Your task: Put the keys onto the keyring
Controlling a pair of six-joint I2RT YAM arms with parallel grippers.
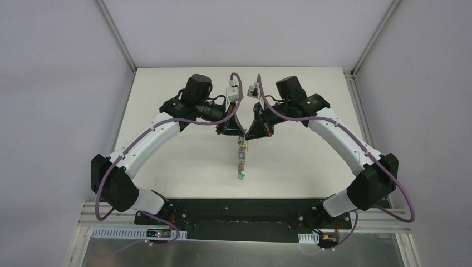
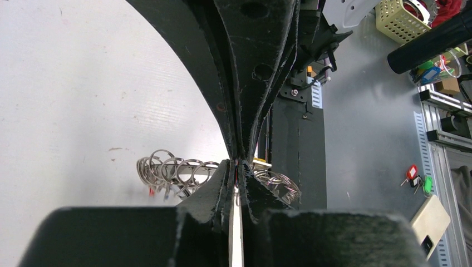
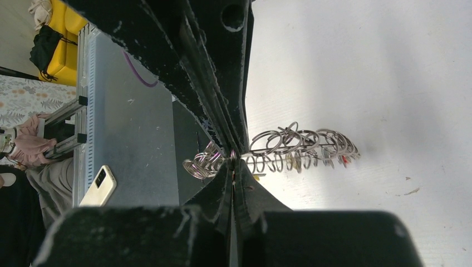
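Left gripper (image 2: 238,167): fingers pressed together, pinching keyring (image 2: 172,172) edge-on; wire loops fan out either side of tips. Right gripper (image 3: 234,158): likewise clamped on same ring, tip to tip with left. Both arms reach forward, elbows out, wrists angled inward over table (image 1: 167,111). Ring trails from tips toward bases, green key (image 1: 240,176) at its end. Opposing claw blocks each wrist view.

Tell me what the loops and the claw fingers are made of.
Loops: bare metal wire, silvery, with bright glints. Fingers: matte black with fuzzy, rough edges; likely plastic or a rubbery pad, hard to tell.
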